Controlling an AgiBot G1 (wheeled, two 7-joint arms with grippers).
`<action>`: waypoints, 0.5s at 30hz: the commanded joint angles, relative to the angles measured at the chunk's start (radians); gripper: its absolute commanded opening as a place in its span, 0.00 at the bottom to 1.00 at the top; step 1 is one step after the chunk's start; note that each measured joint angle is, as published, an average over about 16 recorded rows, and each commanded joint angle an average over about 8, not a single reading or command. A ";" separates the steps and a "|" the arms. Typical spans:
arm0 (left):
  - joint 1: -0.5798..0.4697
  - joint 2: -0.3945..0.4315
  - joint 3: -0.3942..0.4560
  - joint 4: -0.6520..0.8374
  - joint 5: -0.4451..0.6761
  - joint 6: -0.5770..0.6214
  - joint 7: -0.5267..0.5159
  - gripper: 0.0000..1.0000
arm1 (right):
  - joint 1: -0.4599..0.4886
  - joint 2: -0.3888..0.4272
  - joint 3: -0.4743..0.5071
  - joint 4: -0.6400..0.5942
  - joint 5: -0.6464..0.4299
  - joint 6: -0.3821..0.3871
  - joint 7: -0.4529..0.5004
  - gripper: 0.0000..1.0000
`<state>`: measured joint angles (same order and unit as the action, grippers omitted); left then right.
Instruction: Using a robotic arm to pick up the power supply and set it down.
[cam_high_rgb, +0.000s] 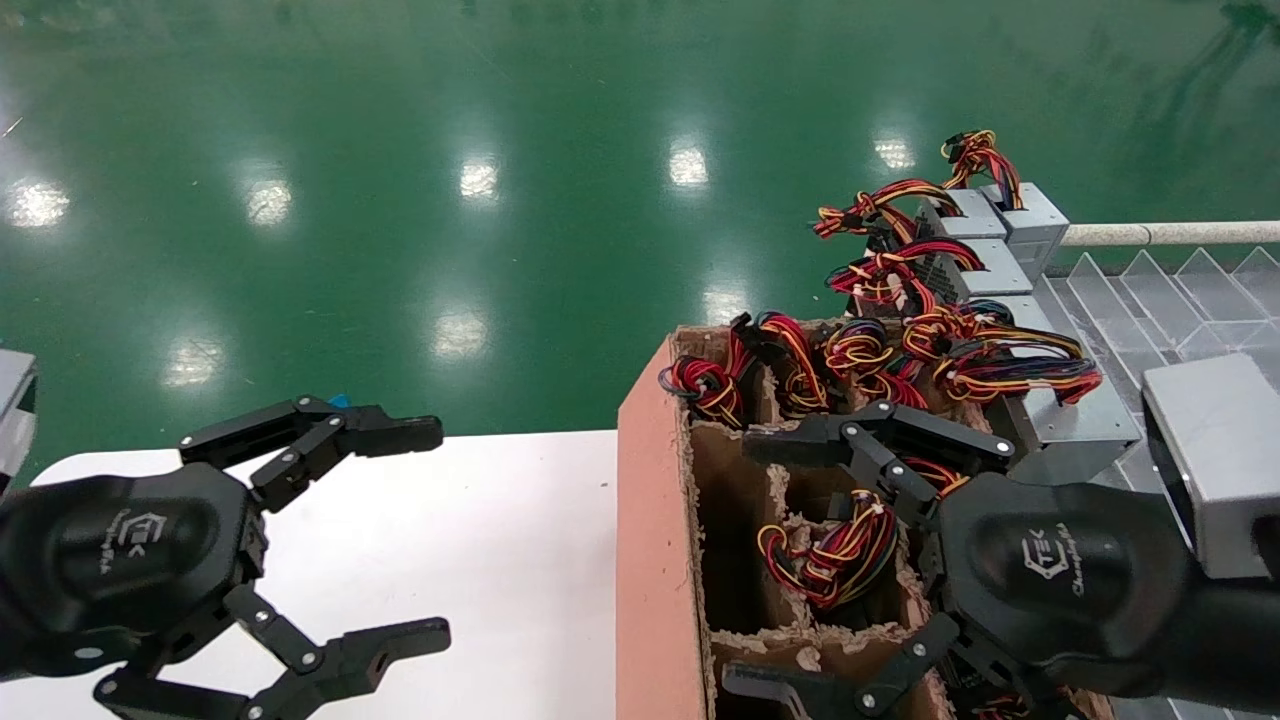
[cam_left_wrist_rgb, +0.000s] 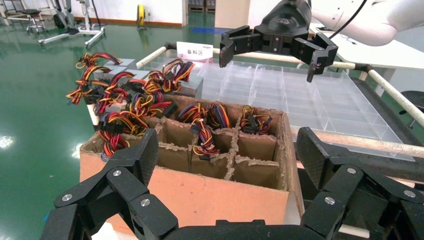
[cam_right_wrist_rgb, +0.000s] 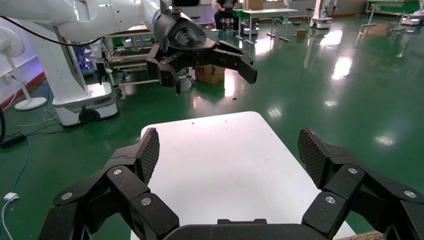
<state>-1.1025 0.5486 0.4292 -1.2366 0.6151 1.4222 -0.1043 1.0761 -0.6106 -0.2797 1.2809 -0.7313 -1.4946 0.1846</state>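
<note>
Right gripper (cam_high_rgb: 765, 565) hangs wide open and empty over the cardboard box (cam_high_rgb: 655, 520), which we read as idling; left gripper (cam_high_rgb: 425, 530) idles open above the white table (cam_high_rgb: 480, 540).

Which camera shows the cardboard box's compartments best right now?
The left wrist view: the whole divided cardboard box faces it, wire bundles visible in the cells. The head view shows it partly hidden by the open right gripper. The right wrist view barely catches a corner.
</note>
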 joint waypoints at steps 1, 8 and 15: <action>0.000 0.000 0.000 0.000 0.000 0.000 0.000 1.00 | 0.000 0.000 0.000 0.000 0.000 0.000 0.000 1.00; 0.000 0.000 0.000 0.000 0.000 0.000 0.000 1.00 | 0.000 0.000 0.000 0.000 0.000 0.000 0.000 1.00; 0.000 0.000 0.000 0.000 0.000 0.000 0.000 1.00 | 0.000 0.000 0.000 0.000 0.000 0.000 0.000 1.00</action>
<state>-1.1025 0.5486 0.4292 -1.2366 0.6151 1.4222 -0.1043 1.0761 -0.6106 -0.2797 1.2809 -0.7313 -1.4946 0.1846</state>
